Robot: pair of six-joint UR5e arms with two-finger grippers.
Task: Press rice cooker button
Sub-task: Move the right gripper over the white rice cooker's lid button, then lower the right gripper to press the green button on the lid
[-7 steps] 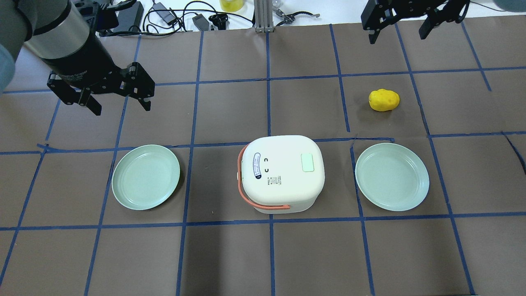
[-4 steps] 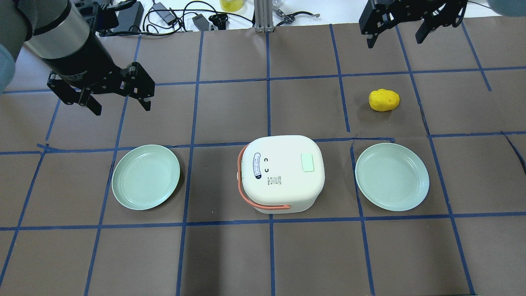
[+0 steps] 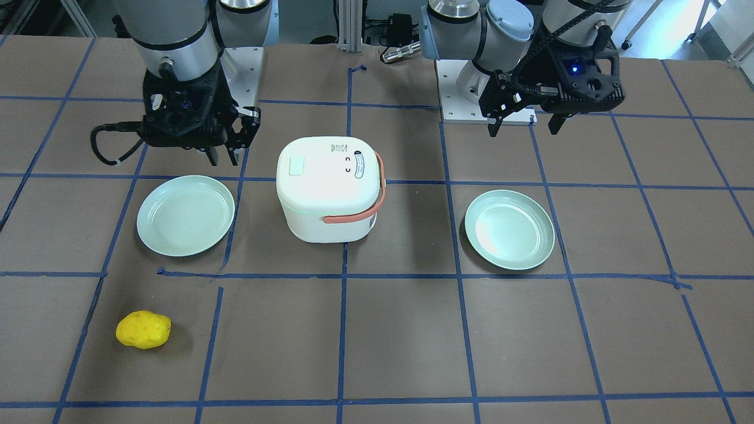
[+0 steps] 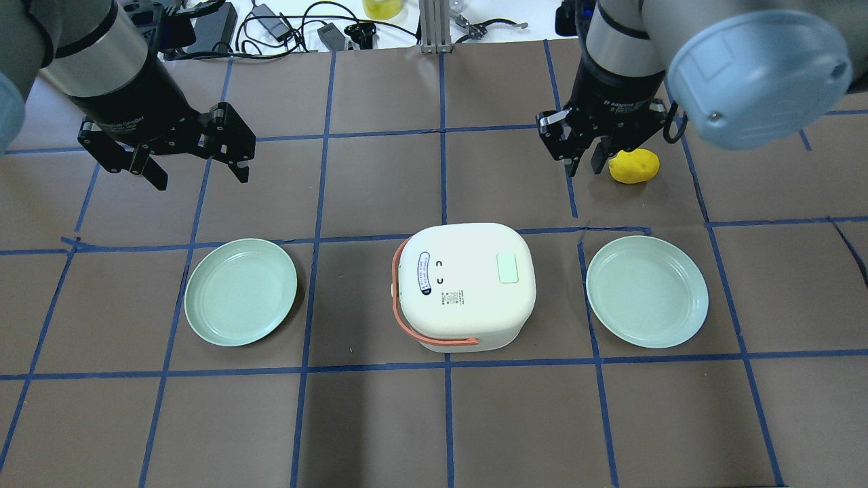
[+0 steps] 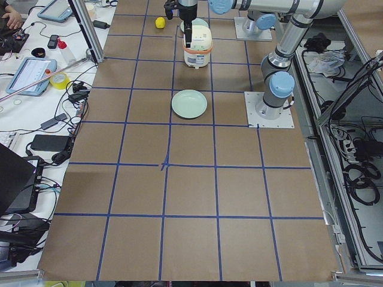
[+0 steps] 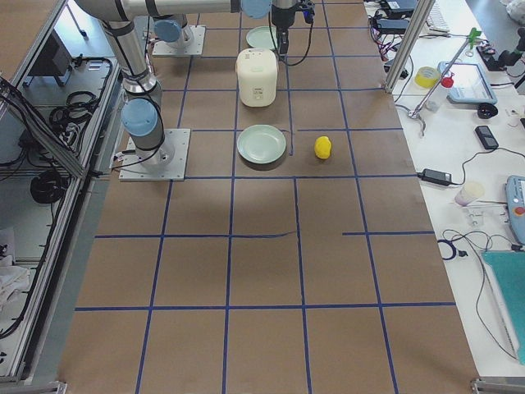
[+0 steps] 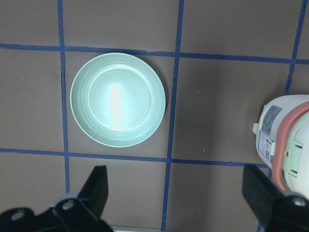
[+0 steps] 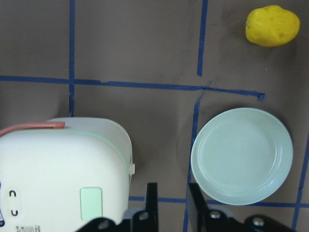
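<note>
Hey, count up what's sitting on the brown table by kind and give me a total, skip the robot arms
Green plates: 2, left plate and right plate
White rice cooker: 1
Yellow potato-shaped object: 1
Total: 4

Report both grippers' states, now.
Left gripper: open, holding nothing.
Right gripper: partly closed and still closing, holding nothing.
</note>
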